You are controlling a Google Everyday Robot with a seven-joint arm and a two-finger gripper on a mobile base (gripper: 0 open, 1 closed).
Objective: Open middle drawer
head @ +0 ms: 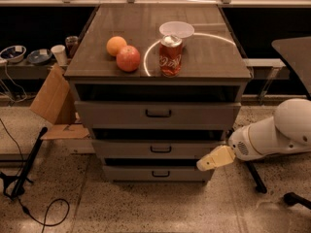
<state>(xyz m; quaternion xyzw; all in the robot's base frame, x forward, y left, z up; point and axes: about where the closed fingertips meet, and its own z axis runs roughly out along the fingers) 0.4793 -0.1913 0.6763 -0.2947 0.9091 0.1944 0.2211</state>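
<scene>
The grey cabinet (82, 67) has three drawers. The middle drawer (121, 148) has a flat grey front and a small dark bar handle (160, 150); its front stands a little behind the top drawer (112, 113) and ahead of the lowest drawer (126, 173). My gripper (208, 162), cream-coloured, reaches in from the right on a white arm (277, 132). It sits in front of the cabinet's lower right corner, below and right of the middle handle, not touching it.
On the cabinet top stand a red soda can (170, 56), a white bowl (176, 29), an orange (116, 45) and an apple (128, 58). A cardboard box (53, 98) lies at the left. Cables and a stand (24, 169) lie on the floor at the left.
</scene>
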